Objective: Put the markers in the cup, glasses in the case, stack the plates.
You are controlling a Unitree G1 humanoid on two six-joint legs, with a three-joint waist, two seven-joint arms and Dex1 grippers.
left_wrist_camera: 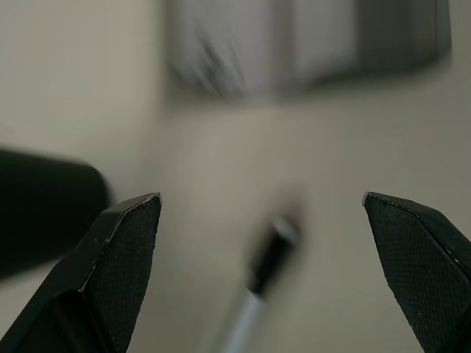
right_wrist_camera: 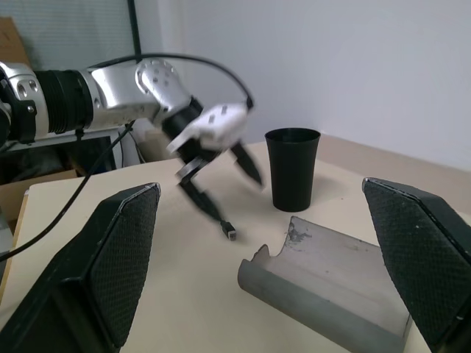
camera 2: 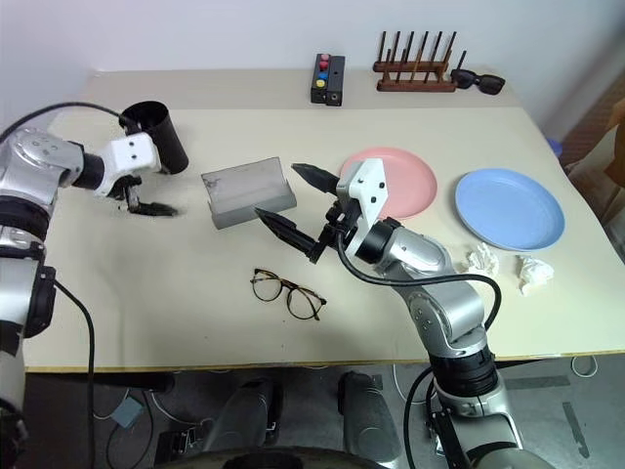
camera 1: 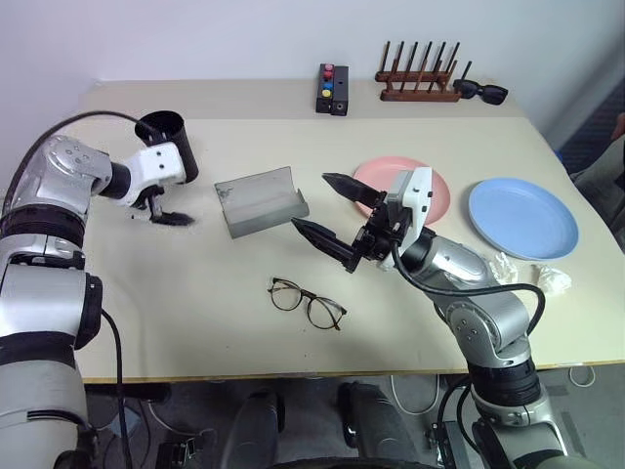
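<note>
Clearly the marker step is in hand: the left gripper (camera 1: 166, 212) hangs low over the beige table (camera 1: 195, 313), its two black fingers spread wide and holding nothing, just in front of the tall matte black tapered cup (camera 1: 168, 145) that stands upright at the robot's far left. In the left wrist view a thin white marker with a black cap (left_wrist_camera: 263, 283) lies on the table between the open fingertips, blurred but apparently untouched; the right wrist view shows its tip (right_wrist_camera: 230, 234) on the table just below those fingers. Whether the second marker is already in the cup cannot be told.

The right gripper (camera 1: 327, 210) is held above the middle of the table, fingers likewise wide apart and empty, pointing toward the grey felt-like glasses case (camera 1: 260, 200), which lies open. The thin dark-rimmed eyeglasses (camera 1: 307, 302) rest unfolded on the table nearer the robot, apart from the case. The salmon pink round plate (camera 1: 373, 176) and the light blue round plate (camera 1: 522, 217) lie side by side, not yet stacked.

The next move probably calls for the left fingers to settle around the marker's shaft, close on it, lift and carry it over the cup's mouth. A thin, round marker may roll or slip from the pads.
</note>
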